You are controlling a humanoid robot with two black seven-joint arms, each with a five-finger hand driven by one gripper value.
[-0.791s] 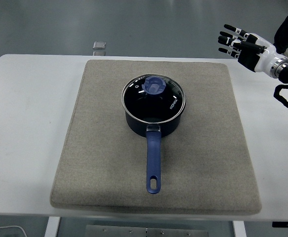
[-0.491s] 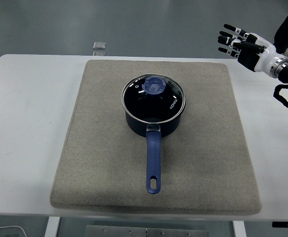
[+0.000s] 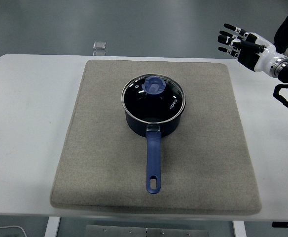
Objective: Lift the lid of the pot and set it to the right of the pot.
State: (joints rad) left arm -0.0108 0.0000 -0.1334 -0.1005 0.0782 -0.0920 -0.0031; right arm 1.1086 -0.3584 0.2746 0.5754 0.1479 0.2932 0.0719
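A dark blue pot [image 3: 154, 120] sits in the middle of the grey mat [image 3: 94, 148], its long blue handle [image 3: 153, 163] pointing toward the table's near edge. The glass lid [image 3: 154, 100] rests on the pot, with a blue knob [image 3: 154, 85] on top. My right hand [image 3: 236, 42] hovers high at the upper right, beyond the mat's far right corner and well away from the pot, fingers spread and holding nothing. The left arm does not show.
The white table [image 3: 25, 123] carries the mat, with bare mat to the right of the pot. A small square grey object [image 3: 100, 46] lies at the table's far edge. Black cable loops [image 3: 287, 96] hang by my right wrist.
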